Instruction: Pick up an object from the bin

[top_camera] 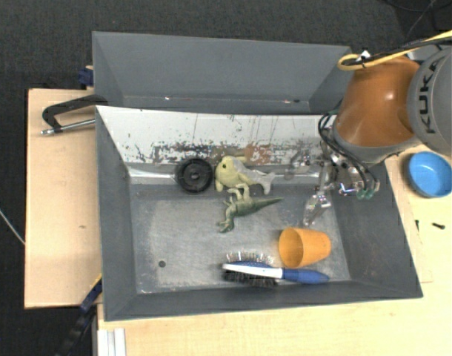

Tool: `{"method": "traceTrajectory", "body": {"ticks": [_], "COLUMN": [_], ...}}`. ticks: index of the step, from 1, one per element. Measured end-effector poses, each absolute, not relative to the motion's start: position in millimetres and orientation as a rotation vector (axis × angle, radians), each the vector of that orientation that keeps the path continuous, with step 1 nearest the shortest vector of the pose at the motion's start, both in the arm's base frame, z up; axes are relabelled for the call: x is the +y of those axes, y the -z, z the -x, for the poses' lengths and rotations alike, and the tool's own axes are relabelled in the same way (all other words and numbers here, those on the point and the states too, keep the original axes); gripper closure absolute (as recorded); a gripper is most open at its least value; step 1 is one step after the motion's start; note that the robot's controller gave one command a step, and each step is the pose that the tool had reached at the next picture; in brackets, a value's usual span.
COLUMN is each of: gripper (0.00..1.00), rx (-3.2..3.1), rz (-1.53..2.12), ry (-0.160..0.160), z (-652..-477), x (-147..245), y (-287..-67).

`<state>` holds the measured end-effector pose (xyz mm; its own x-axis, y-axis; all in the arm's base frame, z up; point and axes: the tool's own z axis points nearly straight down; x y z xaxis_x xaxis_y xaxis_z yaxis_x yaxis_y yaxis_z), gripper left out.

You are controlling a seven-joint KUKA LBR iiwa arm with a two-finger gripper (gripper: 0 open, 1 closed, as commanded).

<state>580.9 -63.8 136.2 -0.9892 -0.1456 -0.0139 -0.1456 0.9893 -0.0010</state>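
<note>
Orange cup (304,246) lies on its side, lower right of bin (113,221). Gripper (313,210) hangs just above it in frame, w/ nothing seen in its grasp; open or clenched, can't tell. Blue-handled brush (274,274) sits just below cup. Green dino toy (241,210) lies near centre, black wheel (194,175) up-left of it.
</note>
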Motion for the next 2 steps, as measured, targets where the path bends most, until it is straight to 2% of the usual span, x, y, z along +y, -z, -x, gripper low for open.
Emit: {"method": "traceTrajectory", "body": {"ticks": [1,2], "gripper": [0.0,1.0], "rx": [3.106,3.106], "rz": [0.335,0.332], "ry": [0.002,0.001], "z": [-587.6,-587.8], "x": [-23.6,-24.2], "y": [-73.3,-76.2]}}
